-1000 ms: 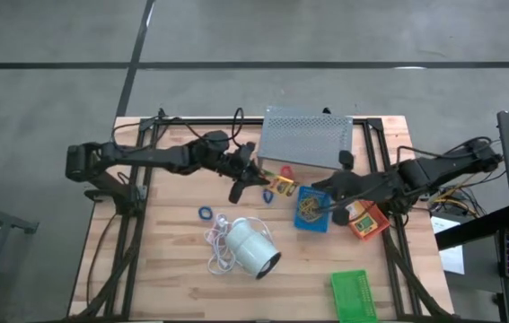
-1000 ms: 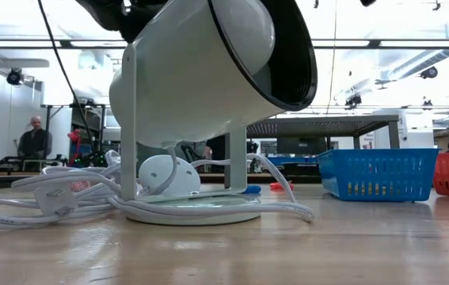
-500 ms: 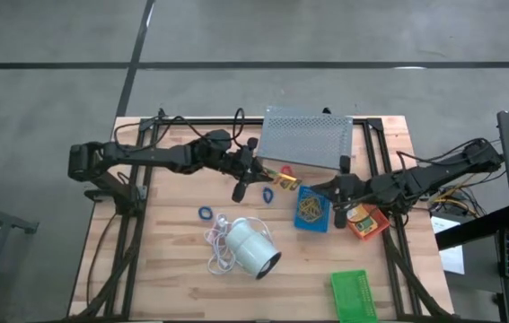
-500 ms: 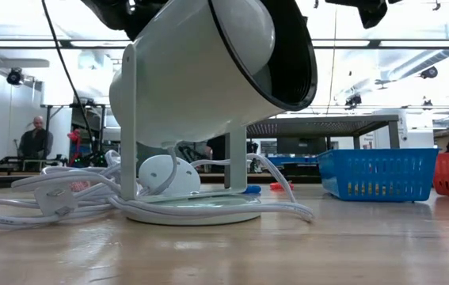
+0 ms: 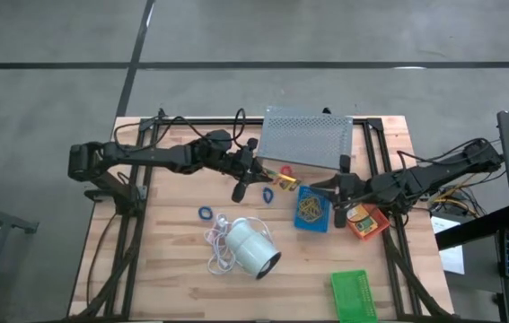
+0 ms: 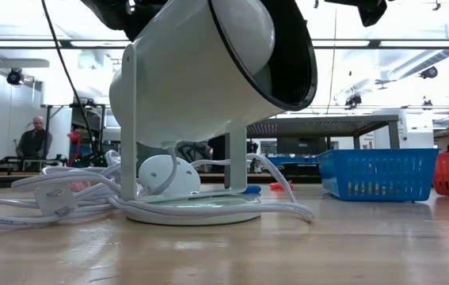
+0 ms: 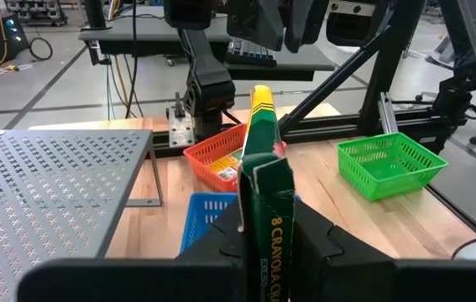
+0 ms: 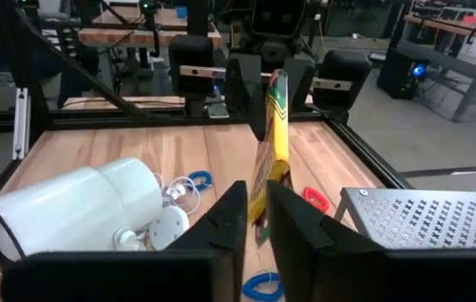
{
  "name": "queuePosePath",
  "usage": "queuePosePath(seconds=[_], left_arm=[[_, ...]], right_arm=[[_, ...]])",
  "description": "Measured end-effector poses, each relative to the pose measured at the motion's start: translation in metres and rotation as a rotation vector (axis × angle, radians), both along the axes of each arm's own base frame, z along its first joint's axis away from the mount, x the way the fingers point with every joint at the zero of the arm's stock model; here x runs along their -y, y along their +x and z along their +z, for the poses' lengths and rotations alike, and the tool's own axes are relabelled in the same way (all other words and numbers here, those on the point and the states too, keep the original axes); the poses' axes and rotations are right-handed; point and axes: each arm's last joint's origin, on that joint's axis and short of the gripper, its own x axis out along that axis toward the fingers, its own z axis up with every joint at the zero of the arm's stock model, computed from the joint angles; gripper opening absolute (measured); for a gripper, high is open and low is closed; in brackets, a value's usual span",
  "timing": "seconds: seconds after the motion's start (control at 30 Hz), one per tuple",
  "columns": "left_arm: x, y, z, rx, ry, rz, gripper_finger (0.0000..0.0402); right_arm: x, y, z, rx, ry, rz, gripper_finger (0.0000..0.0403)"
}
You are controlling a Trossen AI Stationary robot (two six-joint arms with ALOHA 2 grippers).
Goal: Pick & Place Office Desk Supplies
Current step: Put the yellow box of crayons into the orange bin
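A yellow and green crayon box hangs over the table's middle, between the grey stand and the blue tray. My left gripper is shut on it, reaching in from the table's left. The same box shows straight ahead of my right gripper. That gripper hovers over the blue tray's far right corner, its fingers a narrow gap apart and nothing between them. A red tray with a small printed box lies right of the blue one. A green tray lies near the front edge. Blue loops and a red loop lie loose. My left gripper pinches the crayon box's near end between its two fingers, one on each broad face. The fingers come about level from the table's left. The box sticks out roughly level ahead of them, its yellow end toward my right gripper, lifted clear of the table.
A big white lamp with a coiled white cord lies near the table's middle front and fills the low view. The grey perforated stand is at the far edge. The black frame rails run along both sides.
My right gripper has come down and tipped more level over the blue tray, showing now at the low view's top. My left gripper has rolled a little with the crayon box, which stays lifted in the same place.
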Motion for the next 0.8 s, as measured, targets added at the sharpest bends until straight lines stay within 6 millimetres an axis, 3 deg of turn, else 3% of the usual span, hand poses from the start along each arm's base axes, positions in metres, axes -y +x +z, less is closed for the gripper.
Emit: queuePosePath(seconds=[0.47,0.8], left_arm=[[0.000,0.000,0.000,-0.004,-0.001,0.000,0.0043],[0.000,0.000,-0.001,0.002,0.038,-0.011,0.0043]], right_arm=[[0.000,0.007,-0.005,-0.017,-0.014,-0.080,0.0192],[-0.002,0.011,0.001,0.060,0.022,-0.080,0.0210]])
